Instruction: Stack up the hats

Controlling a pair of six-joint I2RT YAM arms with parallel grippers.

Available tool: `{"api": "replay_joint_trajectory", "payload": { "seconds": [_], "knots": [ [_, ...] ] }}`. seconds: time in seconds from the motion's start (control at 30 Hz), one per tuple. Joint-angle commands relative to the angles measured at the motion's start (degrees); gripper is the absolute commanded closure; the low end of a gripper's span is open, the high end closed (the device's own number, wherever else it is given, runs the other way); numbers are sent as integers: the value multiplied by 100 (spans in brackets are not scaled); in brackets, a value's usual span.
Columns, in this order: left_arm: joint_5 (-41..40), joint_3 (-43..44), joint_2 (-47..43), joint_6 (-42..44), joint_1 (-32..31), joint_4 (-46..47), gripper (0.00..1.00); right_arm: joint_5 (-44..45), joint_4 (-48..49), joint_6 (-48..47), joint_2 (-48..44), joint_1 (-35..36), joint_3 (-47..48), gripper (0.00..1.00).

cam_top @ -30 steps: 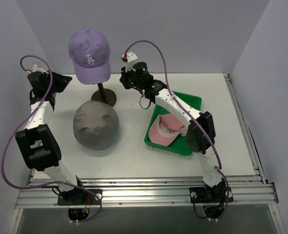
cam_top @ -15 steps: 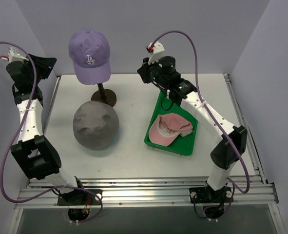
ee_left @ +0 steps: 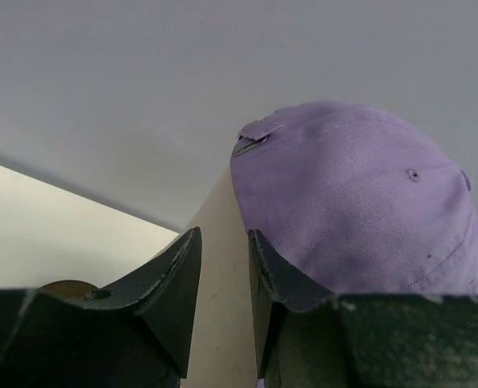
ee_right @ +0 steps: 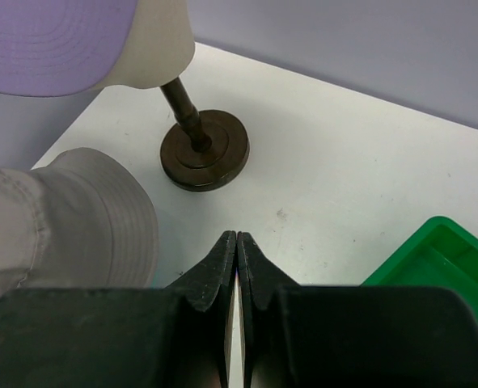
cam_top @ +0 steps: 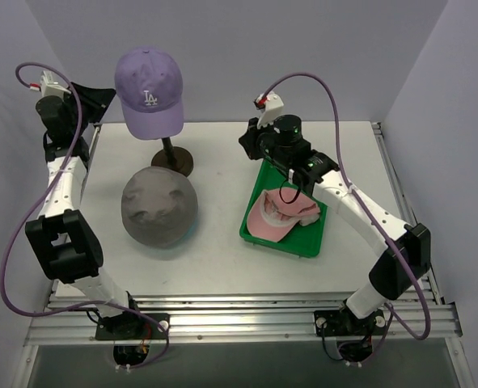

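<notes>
Left gripper [cam_top: 101, 94]: risen from the table's left edge to the level of the lilac LA cap [cam_top: 148, 89], now just beside its left side.
Right gripper [cam_top: 248, 142]: withdrawn rightward from that cap, now near the far left corner of the green tray [cam_top: 323, 167].
Pink cap [cam_top: 277, 217]: no longer crossed by the right arm [cam_top: 360, 214], exposed except where the gripper's black cable hangs over it.

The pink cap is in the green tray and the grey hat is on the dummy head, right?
The tray part is right. The top view shows the grey hat sitting on a light-blue support; the lilac cap is on the head.
</notes>
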Motion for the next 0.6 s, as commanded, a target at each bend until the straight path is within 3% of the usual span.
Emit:
{"api": "replay_joint_trajectory", "payload": {
  "seconds": [0.0,0.57],
  "knots": [
    [-49,414,96,93,-195,468,62,111,431,-20,-550,17,-95,100],
    [-208,-174,-69,322,-257,162,62,330,318,164,-779,-132,-385,100]
  ]
}}
